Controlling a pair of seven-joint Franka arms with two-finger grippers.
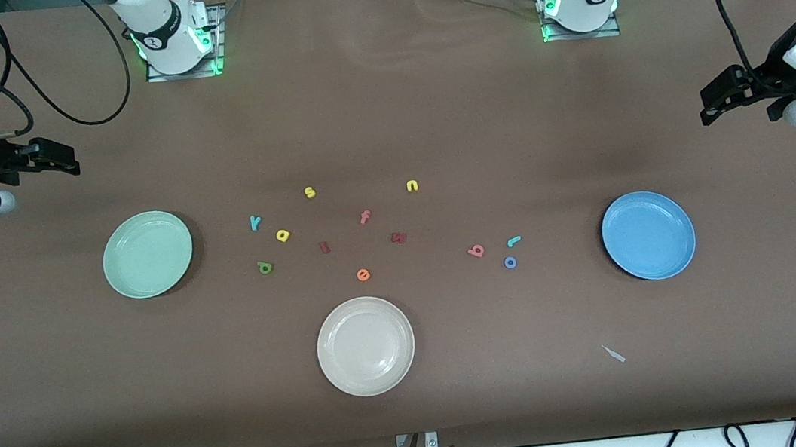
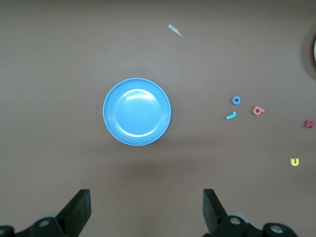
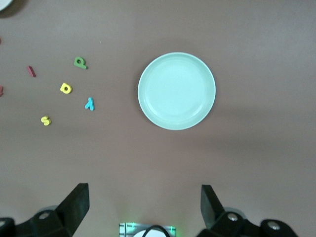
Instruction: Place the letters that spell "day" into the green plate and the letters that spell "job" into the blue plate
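The green plate (image 1: 147,254) (image 3: 176,91) lies toward the right arm's end with nothing in it. Beside it lie the teal "y" (image 1: 256,222) (image 3: 89,103), yellow "a" (image 1: 283,235) (image 3: 65,88) and dark green "d" (image 1: 265,268) (image 3: 79,62). The blue plate (image 1: 648,234) (image 2: 137,111) lies toward the left arm's end, also bare. Near it are the pink "b" (image 1: 476,250) (image 2: 257,110), teal "j" (image 1: 514,241) (image 2: 230,116) and blue "o" (image 1: 510,262) (image 2: 236,100). My right gripper (image 1: 67,159) (image 3: 144,205) and left gripper (image 1: 711,101) (image 2: 146,207) hang open, high over the table's ends, holding nothing.
A cream-white plate (image 1: 365,346) sits nearest the front camera, mid-table. Other letters lie between the plates: yellow "s" (image 1: 310,192), yellow "n" (image 1: 412,186), pink "f" (image 1: 365,218), orange "e" (image 1: 363,275) and two dark red ones (image 1: 325,247). A small pale scrap (image 1: 614,353) lies near the blue plate.
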